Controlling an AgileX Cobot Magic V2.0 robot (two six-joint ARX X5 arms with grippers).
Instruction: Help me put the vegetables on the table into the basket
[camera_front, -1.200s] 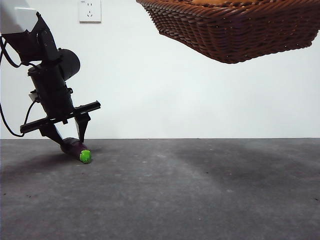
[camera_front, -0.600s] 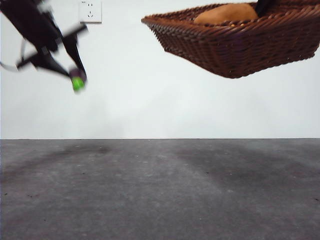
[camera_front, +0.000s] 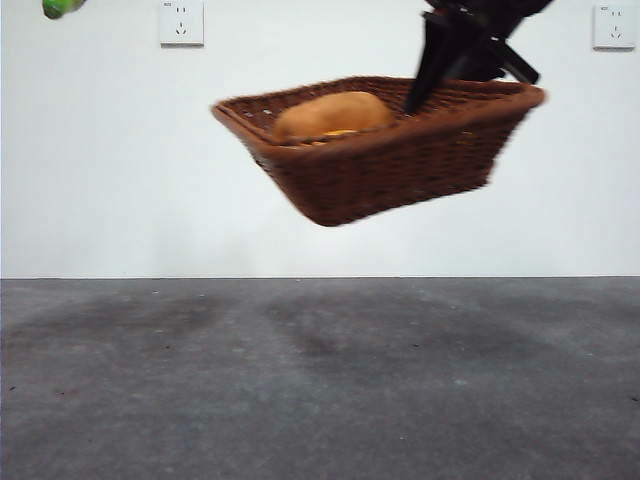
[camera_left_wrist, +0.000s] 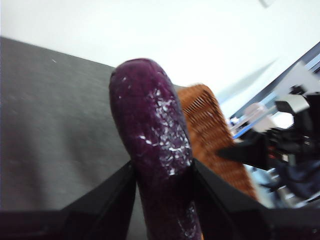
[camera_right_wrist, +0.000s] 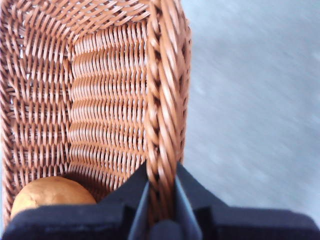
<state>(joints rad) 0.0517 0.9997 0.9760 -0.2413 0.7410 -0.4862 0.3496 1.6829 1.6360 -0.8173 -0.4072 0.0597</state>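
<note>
The left hand (camera_left_wrist: 162, 175) was closed around the eggplant (camera_left_wrist: 152, 135), its 2 black jaws pressing the glossy purple body from either side, the rounded end jutting out past them; in the front view only the green stem tip (camera_front: 60, 6) showed at the top corner, high above the surface (camera_front: 320, 380). The skin looked smooth and shiny, so it was probably slippery, and the toy seemed light and stiff; a grip across the thick middle, as here, looked safer than one near the tapering end. The right hand (camera_right_wrist: 161, 200) was clamped on the braided rim of the basket (camera_front: 385, 150), 1 jaw inside the wall and 1 outside, holding it tilted in the air, well clear of the surface. The wicker looked rigid but light, and held by 1 edge it would likely swing. The potato (camera_front: 320, 113) lay inside, at the lower end; a strip of yellow showed beneath it, too small to identify.
</note>
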